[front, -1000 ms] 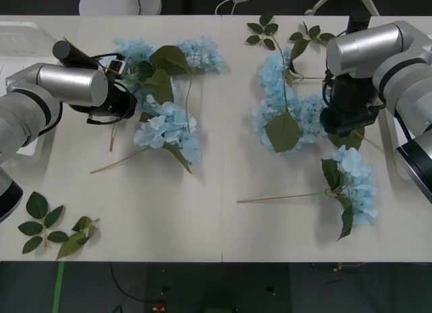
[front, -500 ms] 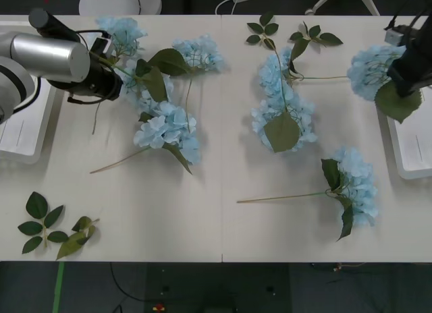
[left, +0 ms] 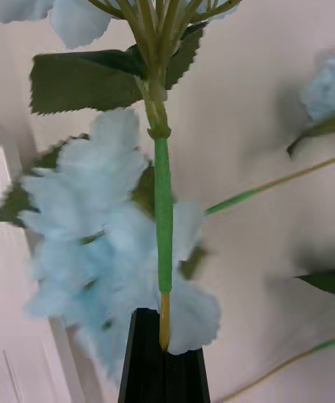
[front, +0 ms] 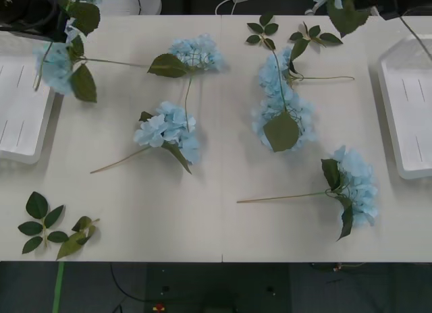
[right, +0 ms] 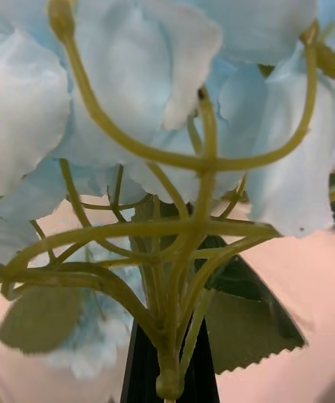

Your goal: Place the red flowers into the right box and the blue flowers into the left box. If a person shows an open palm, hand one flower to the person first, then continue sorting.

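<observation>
Both arms carry a stem. In the left wrist view the left gripper (left: 165,368) has its black fingers closed on the tan foot of a blue flower's stalk (left: 162,228), the bloom pointing away from the camera. In the front view that bloom (front: 55,65) hangs past the table's far edge, at the left. In the right wrist view the right gripper (right: 167,375) is clamped on the base of a second blue flower (right: 202,19), its branched green ribs fanning out above the fingers. In the front view this bloom (front: 341,3) sits at the table's far edge, short of the right box (front: 405,104).

Both boxes look empty. No red flowers and no open palm are visible.

Step in hand, as judged: the carry phase, each arm holding one blue stem clear of the table.

Next move, as judged: the left arm needs to bring its bloom over the left box floor, lower and release. The right arm's stem is blue, so by the task it belongs in the left box across the table, not the near right one. At least five blue flowers (front: 167,131) lie on the table unsorted, along with loose leaf sprigs (front: 47,226).
</observation>
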Robot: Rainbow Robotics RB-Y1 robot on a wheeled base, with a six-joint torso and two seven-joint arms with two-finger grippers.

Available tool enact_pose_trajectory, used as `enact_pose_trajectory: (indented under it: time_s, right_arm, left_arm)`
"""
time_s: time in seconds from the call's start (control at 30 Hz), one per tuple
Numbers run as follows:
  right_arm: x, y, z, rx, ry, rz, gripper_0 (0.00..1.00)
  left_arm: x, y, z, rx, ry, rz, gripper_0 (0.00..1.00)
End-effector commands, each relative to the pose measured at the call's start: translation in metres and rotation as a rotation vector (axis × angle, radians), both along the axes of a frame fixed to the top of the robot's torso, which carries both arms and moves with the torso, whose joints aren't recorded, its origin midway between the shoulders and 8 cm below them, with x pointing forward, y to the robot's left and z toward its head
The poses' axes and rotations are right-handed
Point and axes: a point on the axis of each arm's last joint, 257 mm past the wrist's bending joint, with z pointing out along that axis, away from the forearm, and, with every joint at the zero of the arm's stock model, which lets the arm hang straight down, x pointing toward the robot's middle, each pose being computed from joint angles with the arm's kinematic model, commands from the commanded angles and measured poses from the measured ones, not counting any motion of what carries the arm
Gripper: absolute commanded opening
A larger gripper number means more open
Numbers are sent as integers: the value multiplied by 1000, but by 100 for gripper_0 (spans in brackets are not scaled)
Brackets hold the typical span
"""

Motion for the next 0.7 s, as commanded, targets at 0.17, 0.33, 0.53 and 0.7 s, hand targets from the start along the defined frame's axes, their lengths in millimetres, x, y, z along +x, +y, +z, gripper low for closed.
enact_pose_trajectory:
  time_s: [0.17, 0.33, 0.53, 0.7]
  right_arm:
    - [-21, 92, 66, 245, -187, 161, 0]
    - [-31, 145, 85, 376, -269, 231, 0]
    - [-40, 189, 97, 528, -326, 289, 0]
    - [-48, 217, 95, 599, -348, 328, 0]
  left_arm:
    - [-30, -12, 90, -173, -26, -61, 0]
    - [-30, -34, 84, -203, -11, -101, 0]
    - [-20, -47, 70, -154, -17, -117, 100]
    - [-17, -35, 68, -98, -26, -112, 100]
